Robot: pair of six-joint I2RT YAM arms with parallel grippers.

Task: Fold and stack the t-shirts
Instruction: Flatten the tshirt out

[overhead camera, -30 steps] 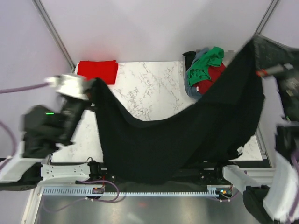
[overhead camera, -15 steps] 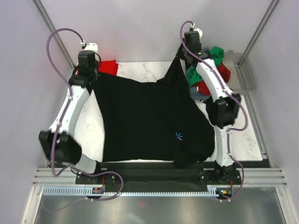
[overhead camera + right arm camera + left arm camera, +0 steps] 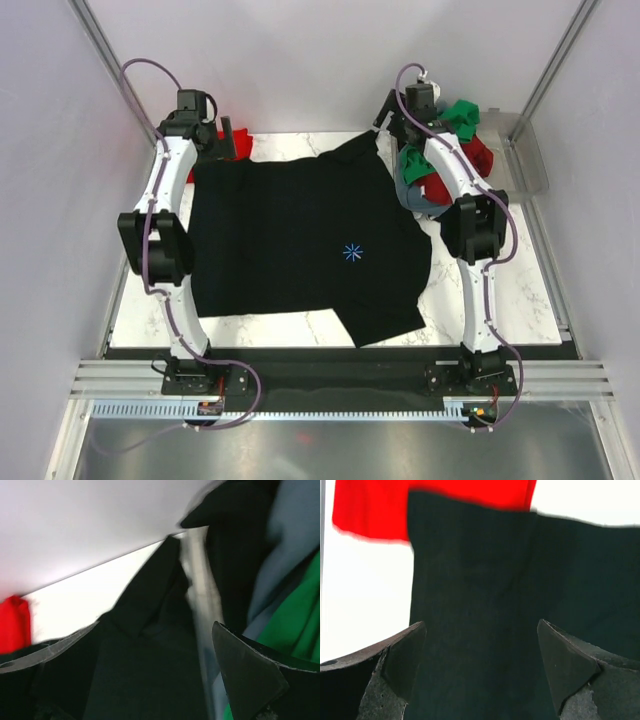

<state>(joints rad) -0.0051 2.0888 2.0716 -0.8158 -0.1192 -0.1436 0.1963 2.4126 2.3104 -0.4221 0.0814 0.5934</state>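
The large black t-shirt [image 3: 290, 240] lies spread flat on the marble table [image 3: 500, 290], its tiny blue mark [image 3: 352, 252] facing up and one sleeve folded over at the near right. My left gripper [image 3: 226, 141] hovers open at the shirt's far left corner. In the left wrist view the black cloth [image 3: 485, 580] lies below the spread fingers [image 3: 402, 662], apart from them, with the folded red t-shirt [image 3: 370, 510] beyond. My right gripper [image 3: 386, 118] stands open at the far right corner, above the black cloth [image 3: 145, 680]. Neither gripper holds anything.
A heap of t-shirts [image 3: 440, 165] in green, red, grey-blue and black sits at the back right, close beside the right arm. A clear plastic bin holds the heap at the table's back right corner. Grey walls close in on both sides.
Both arms swung the black t-shirt out over the table and laid it flat. Both grippers then opened and let go of its far corners.
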